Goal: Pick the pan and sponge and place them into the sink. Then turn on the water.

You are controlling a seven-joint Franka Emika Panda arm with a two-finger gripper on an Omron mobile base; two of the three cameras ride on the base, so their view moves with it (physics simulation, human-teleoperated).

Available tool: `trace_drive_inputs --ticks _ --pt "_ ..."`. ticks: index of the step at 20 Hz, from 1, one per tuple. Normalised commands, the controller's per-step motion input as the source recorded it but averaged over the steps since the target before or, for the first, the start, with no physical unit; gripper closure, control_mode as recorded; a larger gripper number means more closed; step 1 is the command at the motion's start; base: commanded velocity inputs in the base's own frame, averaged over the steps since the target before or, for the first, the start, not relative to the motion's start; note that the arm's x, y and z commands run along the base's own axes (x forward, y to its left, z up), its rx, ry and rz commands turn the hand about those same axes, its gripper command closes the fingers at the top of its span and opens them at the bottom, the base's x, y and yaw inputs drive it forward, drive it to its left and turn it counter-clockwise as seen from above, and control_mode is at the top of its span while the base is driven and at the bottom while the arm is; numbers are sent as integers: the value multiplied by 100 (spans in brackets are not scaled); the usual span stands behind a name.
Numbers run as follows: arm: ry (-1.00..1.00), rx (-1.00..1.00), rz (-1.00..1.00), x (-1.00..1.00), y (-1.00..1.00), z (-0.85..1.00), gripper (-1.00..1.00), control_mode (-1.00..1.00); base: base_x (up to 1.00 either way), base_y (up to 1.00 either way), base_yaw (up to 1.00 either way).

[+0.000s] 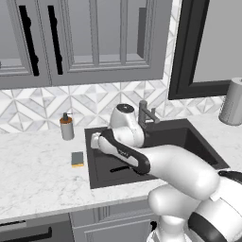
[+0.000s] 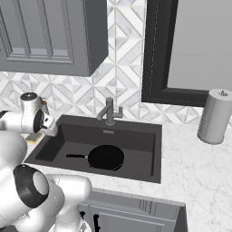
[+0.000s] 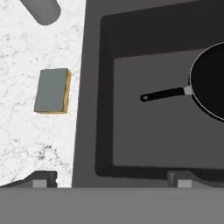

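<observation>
Lying flat on the floor of the sink (image 2: pixel 149 131), the pan (image 2: pixel 105 157) is done, while the sponge (image 3: pixel 53 90) waits on the counter (image 1: pixel 33 170) beside the sink's left edge, the gripper (image 3: pixel 111 179) wide apart and empty, water not yet running.

Pan (image 3: pixel 210 85) cut by right edge (hand view); arm hides pan, left base view.

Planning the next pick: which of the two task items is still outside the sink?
The sponge, lying on the counter left of the sink; the pan already rests inside.
</observation>
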Motion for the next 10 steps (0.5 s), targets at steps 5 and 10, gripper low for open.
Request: trace_drive_inputs --ticks 5,10 --pt "8 -1 9 15 55 0 -100 -100 0 0 0" --pt "0 -9 0 14 50 -4 -100 -100 0 0 0"
